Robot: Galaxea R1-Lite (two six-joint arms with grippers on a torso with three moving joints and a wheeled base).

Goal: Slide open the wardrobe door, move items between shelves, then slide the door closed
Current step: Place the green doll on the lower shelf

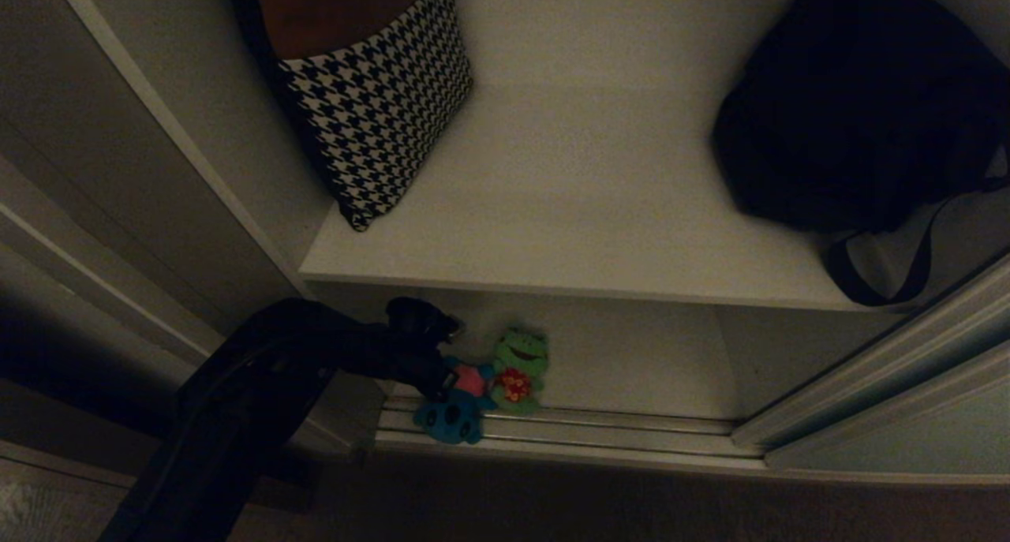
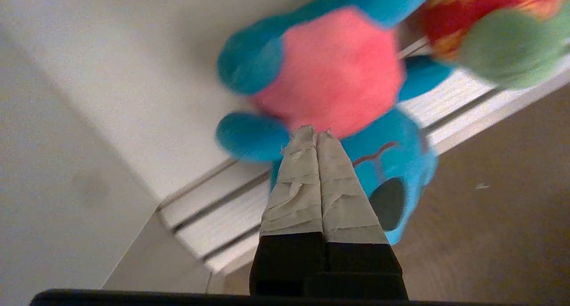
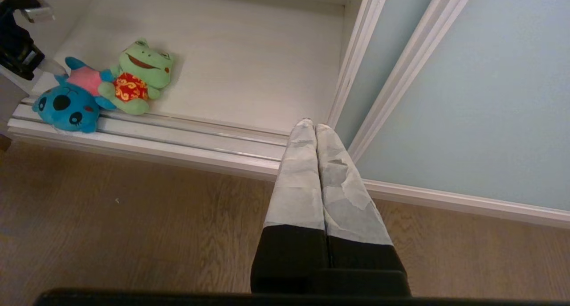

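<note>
Teal plush (image 1: 454, 404) lying lower centre, head toward floor track (image 1: 600, 435). Left pincer (image 2: 317, 134) clenched empty, tips touching pink belly. Right wrist view alone showing right pincer (image 3: 311, 124) clenched, parked.

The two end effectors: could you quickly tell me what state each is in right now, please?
Left end effector: closed, tips against the teal plush toy with the pink patch, not gripping it.
Right end effector: closed, holding nothing, above the wooden floor.

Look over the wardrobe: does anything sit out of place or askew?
Yes. The teal plush toy lies with its head hanging off the lower shelf onto the ribbed floor track, where the sliding wardrobe door runs. The green frog toy leans against it.
</note>
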